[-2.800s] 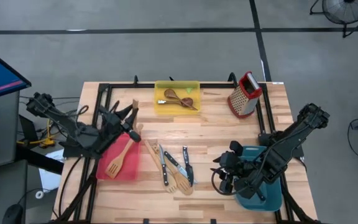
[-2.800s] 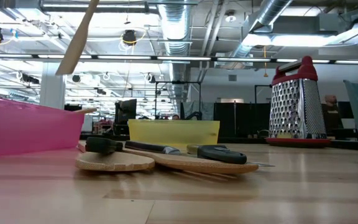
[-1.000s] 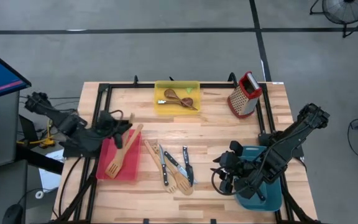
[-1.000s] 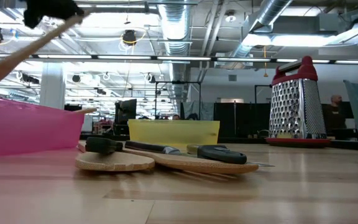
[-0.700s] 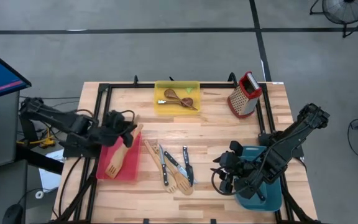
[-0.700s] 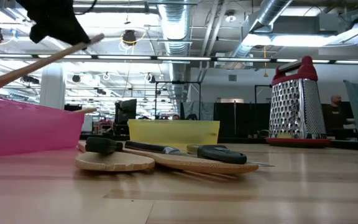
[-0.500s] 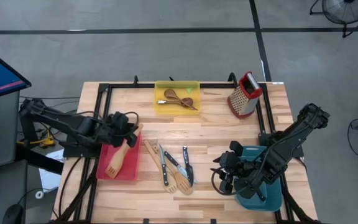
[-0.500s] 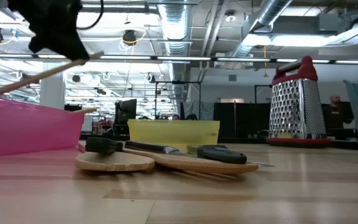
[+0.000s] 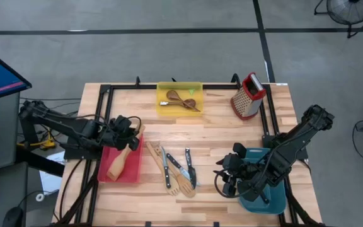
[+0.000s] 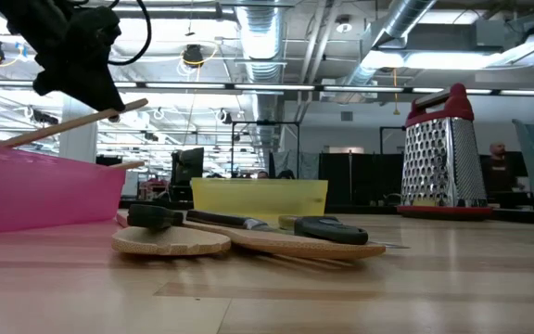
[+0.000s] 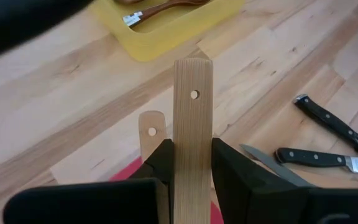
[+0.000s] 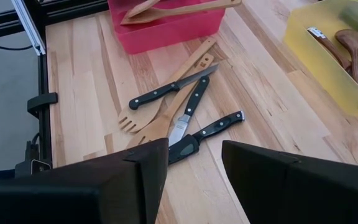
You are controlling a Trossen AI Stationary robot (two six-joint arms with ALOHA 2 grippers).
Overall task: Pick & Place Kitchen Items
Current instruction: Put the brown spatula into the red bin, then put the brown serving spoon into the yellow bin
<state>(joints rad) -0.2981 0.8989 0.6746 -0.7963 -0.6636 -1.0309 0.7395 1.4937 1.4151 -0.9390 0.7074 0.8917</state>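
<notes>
The left gripper [image 9: 129,133] is squeezing a pale wooden spatula [image 9: 121,159] low over the red bin [image 9: 135,175], so next it should let go, while the right gripper [image 9: 227,173] waits open over the teal bin [image 9: 276,203].

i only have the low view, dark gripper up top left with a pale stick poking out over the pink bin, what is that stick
Observer: The left gripper is shut on the pale wooden spatula, gripping its handle; a hanging hole shows near the handle's end.
Operator: anything else in that bin
Observer: Yes, a second pale wooden utensil already lies in the red rectangular bin, seen from above.
Operator: what's left loose on the table
Observer: Three black-handled steel-bladed knives and two pale wooden utensils, one of them a fork-tipped spatula, in one cluster mid-table.
Operator: where's the other arm
Observer: The right gripper is open, waiting by the teal bin.
</notes>
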